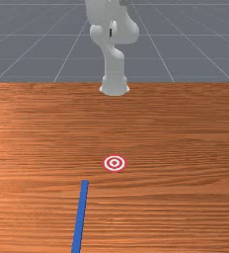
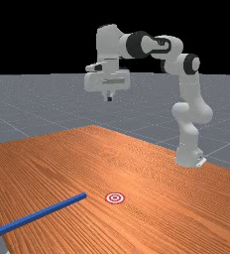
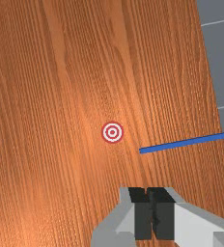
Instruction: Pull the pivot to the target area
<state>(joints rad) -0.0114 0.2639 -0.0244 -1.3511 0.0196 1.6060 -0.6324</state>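
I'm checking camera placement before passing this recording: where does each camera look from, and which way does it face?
Front view: raised, across the table from the arm, facing its base; lower links show.
Far view: farther off, looking down across the table; the whole arm shows, pincer included.
Wrist view: on the hand, facing down; the fingers show.
Front and far views share the base, target and blue bar.

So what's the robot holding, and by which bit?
Nothing is held. The end effector is up in the air, and the blue stick lies on the table.
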